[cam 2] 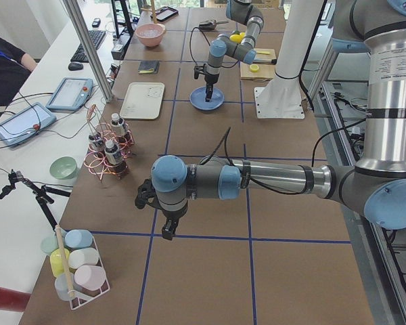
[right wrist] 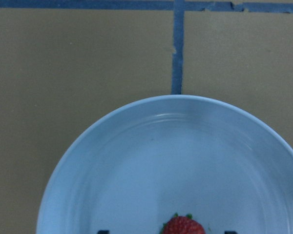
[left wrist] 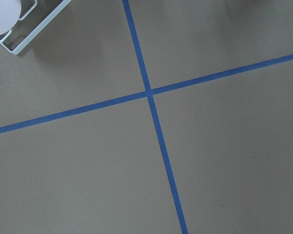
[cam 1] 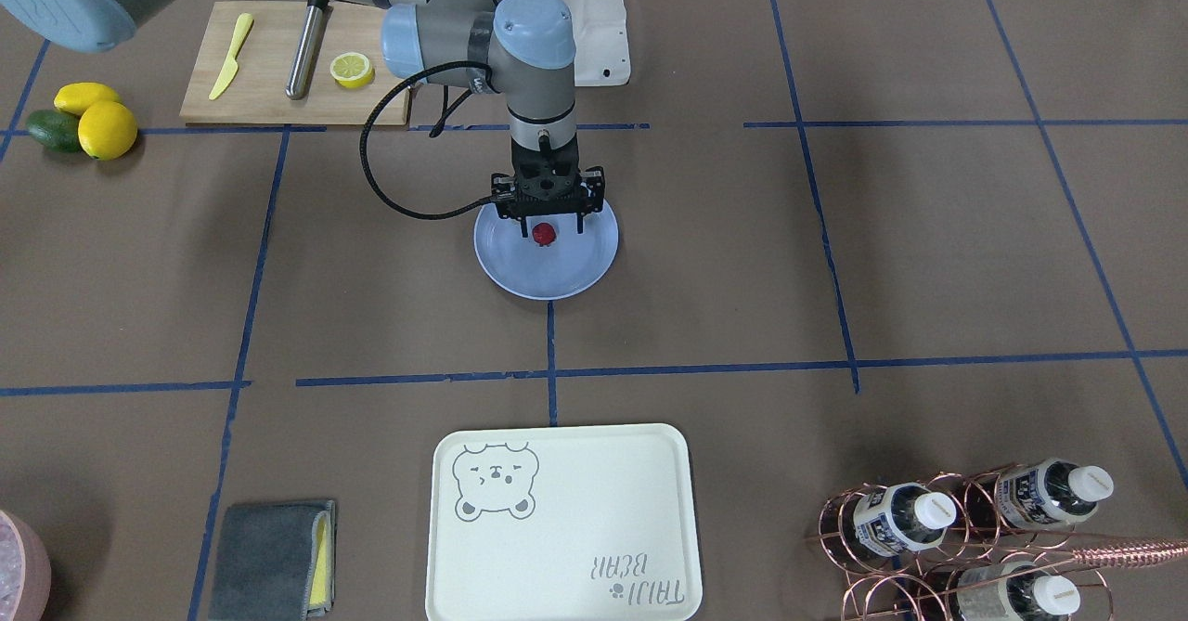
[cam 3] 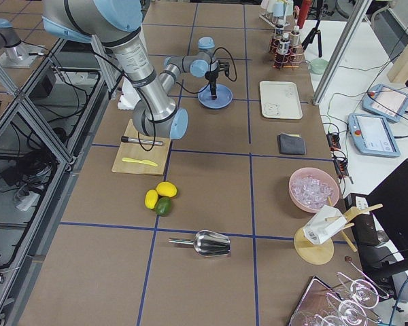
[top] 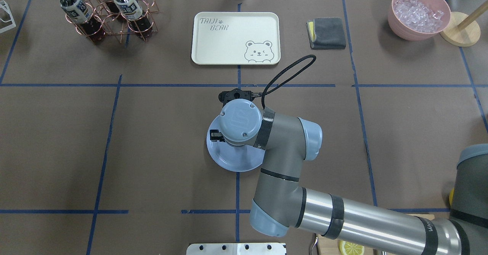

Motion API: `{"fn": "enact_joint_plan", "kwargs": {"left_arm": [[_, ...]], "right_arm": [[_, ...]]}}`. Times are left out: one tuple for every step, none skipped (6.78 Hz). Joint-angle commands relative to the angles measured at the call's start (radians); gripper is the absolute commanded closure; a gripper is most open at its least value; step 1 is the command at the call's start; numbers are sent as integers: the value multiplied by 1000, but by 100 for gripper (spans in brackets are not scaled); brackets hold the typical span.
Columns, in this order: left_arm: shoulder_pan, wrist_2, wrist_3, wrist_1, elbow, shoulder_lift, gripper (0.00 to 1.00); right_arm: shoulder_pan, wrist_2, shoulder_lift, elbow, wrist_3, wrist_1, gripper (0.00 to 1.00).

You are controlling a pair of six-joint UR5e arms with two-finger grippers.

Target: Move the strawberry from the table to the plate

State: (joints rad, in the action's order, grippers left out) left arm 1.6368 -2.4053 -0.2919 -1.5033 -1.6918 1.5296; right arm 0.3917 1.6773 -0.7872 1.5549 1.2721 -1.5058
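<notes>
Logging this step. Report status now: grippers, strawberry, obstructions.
Right gripper open, above plate. Strawberry on plate between the jaws, not gripped. Left gripper far off, state cannot tell. Nothing seen blocking near plate.

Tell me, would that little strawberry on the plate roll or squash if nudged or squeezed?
The strawberry looks small and roundish, so a nudge would probably roll it on the glossy plate, though the raised rim should stop it. It is likely light. Real and soft or a hard model cannot be told, so gentle squeezing seems wise.
</notes>
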Motion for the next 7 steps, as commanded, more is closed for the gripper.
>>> {"fn": "enact_joint_plan", "kwargs": {"left_arm": [[0,2,0,2,3,0,0],[0,2,-1,2,4,-2,0],[-2,3,0,5,4,0,0],[0,8,0,5,4,0,0],[-2,12,0,5,1,1,0],[-2,12,0,5,6,3,0],[-2,14,0,6,12,-2,0]], "right_arm": [[123,80,-55,162,-83,-127,0],[219,123,-137,256,-247,-137,0],[384,295,-238,284,-434,-136,0],[548,406,-333,283,-693,-137,0],[707,439,-450,274,-953,-137,0],[845,440,-540,266,-1090,-139,0],[945,441,-632,242,-1200,-133,0]]}}
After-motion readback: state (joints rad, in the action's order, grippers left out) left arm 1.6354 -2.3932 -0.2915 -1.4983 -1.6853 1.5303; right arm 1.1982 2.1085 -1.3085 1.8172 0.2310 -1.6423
